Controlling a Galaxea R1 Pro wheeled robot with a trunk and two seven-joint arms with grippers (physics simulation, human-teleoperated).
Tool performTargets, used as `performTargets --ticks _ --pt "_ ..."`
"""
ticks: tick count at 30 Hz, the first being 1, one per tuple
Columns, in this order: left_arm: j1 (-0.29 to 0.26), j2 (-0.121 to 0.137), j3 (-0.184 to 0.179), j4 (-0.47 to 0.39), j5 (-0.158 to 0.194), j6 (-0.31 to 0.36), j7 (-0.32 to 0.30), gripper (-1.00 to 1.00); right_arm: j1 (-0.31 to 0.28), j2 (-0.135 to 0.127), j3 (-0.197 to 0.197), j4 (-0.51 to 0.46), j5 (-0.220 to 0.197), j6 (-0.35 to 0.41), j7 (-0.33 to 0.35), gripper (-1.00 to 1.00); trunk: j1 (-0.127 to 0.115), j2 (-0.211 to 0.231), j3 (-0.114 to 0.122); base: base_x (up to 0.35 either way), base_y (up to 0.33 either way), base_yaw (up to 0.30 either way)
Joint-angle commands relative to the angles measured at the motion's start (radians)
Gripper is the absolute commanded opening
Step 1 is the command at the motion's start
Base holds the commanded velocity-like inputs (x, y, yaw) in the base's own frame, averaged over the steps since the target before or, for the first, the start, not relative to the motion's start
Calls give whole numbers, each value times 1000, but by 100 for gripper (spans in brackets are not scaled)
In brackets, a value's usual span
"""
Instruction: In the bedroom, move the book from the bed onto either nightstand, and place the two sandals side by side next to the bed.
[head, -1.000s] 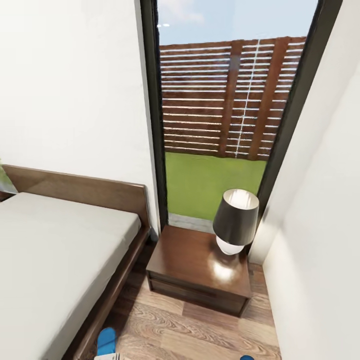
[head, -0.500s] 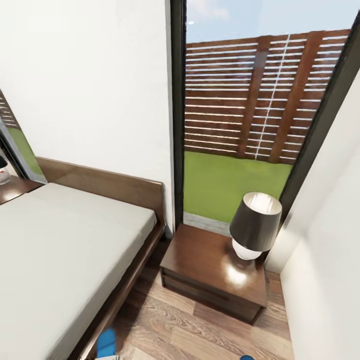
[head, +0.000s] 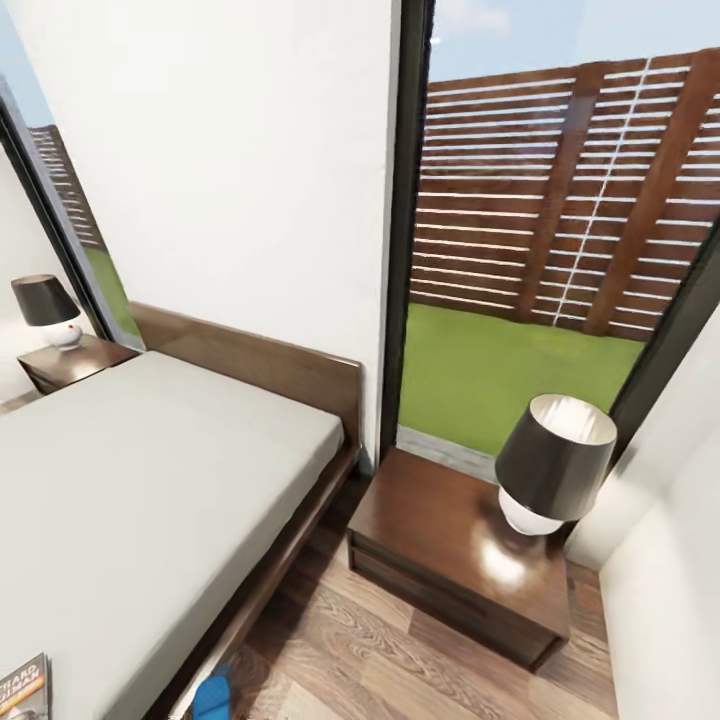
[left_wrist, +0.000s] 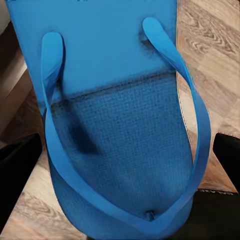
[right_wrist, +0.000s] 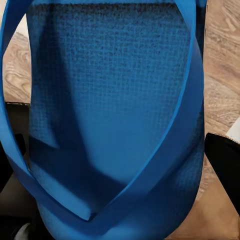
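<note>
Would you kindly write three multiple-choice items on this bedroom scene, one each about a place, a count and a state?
1. Where does the book lie?
A. on the bed
B. on the near nightstand
C. on the floor

2. How many lamps with dark shades show in the head view?
A. one
B. two
C. three

3. How is the drawer of the near nightstand?
A. pulled out
B. missing
C. closed

Answers:
1 A: the book rests on the grey mattress of the bed, at its near corner.
2 B: one lamp stands on the near nightstand, and another lamp on the far nightstand across the bed.
3 C: the drawer front sits flush with the cabinet.

A blue sandal fills much of the left wrist view, another sandal the right wrist view, each between dark fingers over the wood floor.
</note>
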Motion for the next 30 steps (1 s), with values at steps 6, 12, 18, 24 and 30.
performTargets --ticks 6,12,18,24,30 --pt "18 1 -7 23 8 -2 0 -100 -1 -3 -4 34 7 -4 2 -100 1 -2 -2 0 0 229" --pt "36 1 -8 32 8 -2 -1 -100 -1 -4 -4 43 7 -4 2 -100 1 -2 -2 0 0 215" --pt "52 1 -9 35 6 0 -1 -100 -1 -3 -4 46 7 -4 2 -100 1 -2 -2 0 0 221" --pt "65 1 -9 36 6 3 -2 -100 -1 -1 -4 48 7 -4 2 -100 1 -2 -2 0 0 246" --pt "72 0 -9 37 6 9 0 -100 -1 2 -3 48 7 -4 2 -100 1 -2 -2 0 0 252"
